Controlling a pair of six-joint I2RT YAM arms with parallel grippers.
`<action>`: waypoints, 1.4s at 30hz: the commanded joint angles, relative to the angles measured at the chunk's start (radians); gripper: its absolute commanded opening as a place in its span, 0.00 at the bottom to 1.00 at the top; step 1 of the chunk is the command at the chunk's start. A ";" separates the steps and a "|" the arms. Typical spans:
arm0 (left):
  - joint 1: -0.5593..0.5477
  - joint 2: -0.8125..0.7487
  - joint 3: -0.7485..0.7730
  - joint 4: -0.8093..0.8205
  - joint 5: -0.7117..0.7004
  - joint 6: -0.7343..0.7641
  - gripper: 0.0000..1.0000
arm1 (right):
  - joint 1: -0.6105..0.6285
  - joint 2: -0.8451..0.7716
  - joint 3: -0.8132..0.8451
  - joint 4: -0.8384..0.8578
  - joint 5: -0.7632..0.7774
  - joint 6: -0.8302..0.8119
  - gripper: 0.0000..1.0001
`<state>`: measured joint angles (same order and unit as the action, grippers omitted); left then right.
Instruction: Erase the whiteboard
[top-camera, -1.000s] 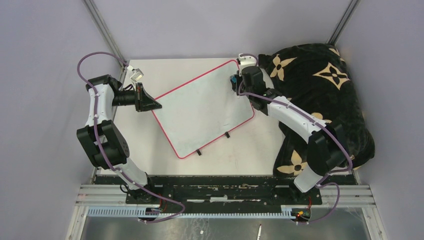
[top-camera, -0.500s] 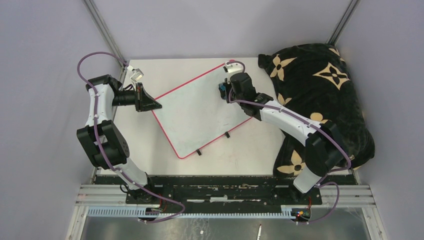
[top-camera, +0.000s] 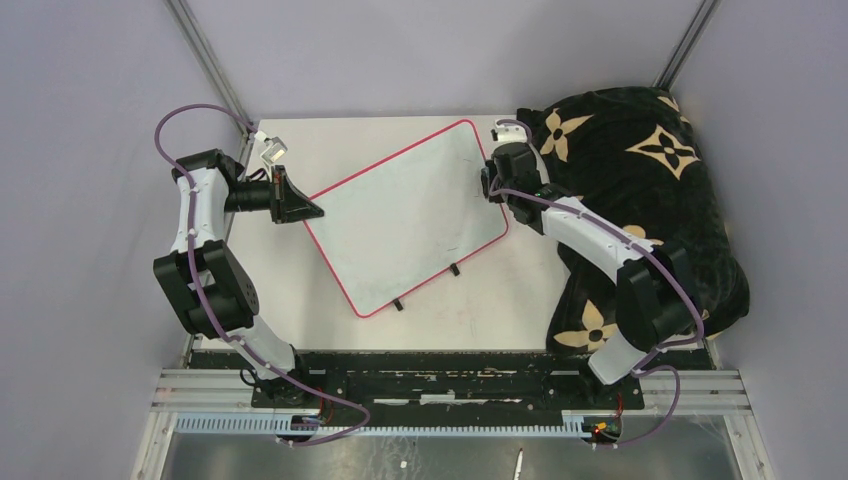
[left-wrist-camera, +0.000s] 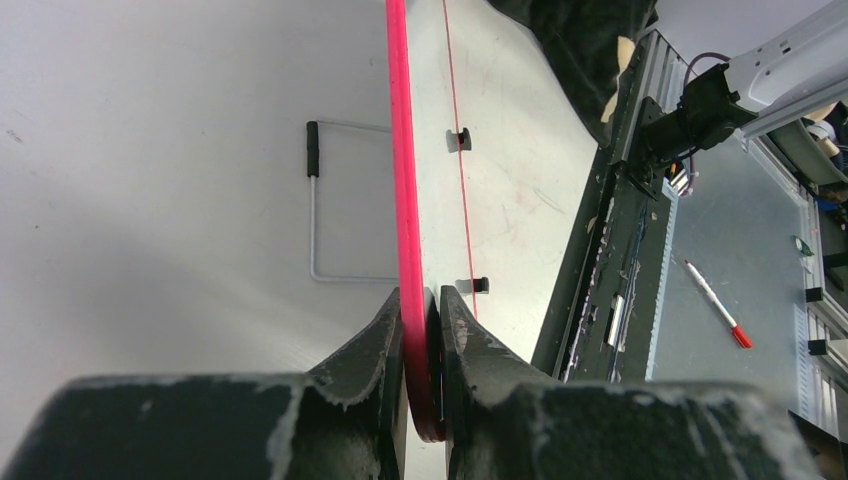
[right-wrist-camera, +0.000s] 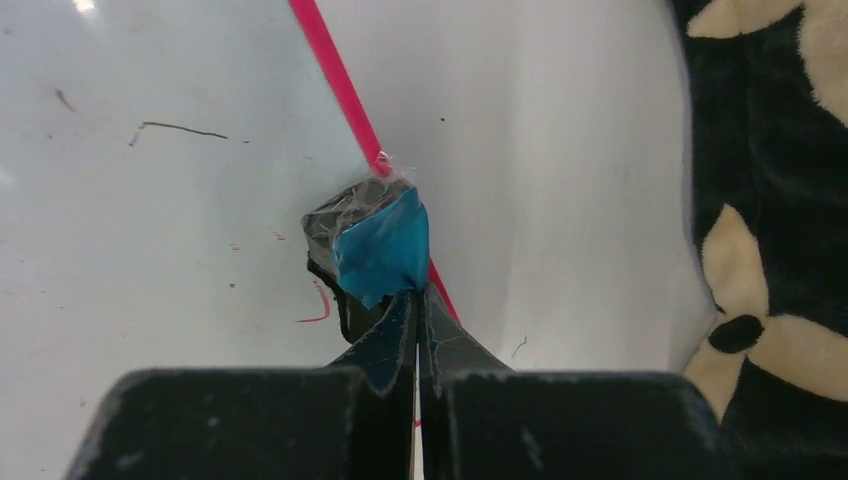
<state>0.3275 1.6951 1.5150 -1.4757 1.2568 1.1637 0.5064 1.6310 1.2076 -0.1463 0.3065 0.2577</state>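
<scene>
Clamped the left claw (left-wrist-camera: 422, 310) on the red edge of the whiteboard (top-camera: 400, 220). Pinched a blue pad (right-wrist-camera: 385, 245) in the right claw (right-wrist-camera: 415, 300), against the opposite edge.

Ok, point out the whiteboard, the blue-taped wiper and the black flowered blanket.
whiteboard (top-camera: 405, 225), top view, middle of its white face
blue-taped wiper (right-wrist-camera: 385, 250), right wrist view, on the blue tape
black flowered blanket (top-camera: 700, 220), top view, dark fabric at its right side
</scene>
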 joint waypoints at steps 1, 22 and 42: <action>-0.012 -0.036 -0.004 0.012 -0.054 0.035 0.03 | -0.011 -0.049 -0.013 0.014 -0.003 0.019 0.01; -0.012 -0.041 -0.010 0.013 -0.051 0.037 0.03 | 0.107 -0.027 0.031 0.038 -0.027 0.024 0.01; -0.012 -0.030 -0.009 0.013 -0.053 0.042 0.03 | 0.037 -0.068 -0.027 -0.016 0.075 0.041 0.01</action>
<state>0.3267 1.6947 1.5146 -1.4750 1.2564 1.1637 0.5426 1.6028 1.1782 -0.2054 0.4274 0.2882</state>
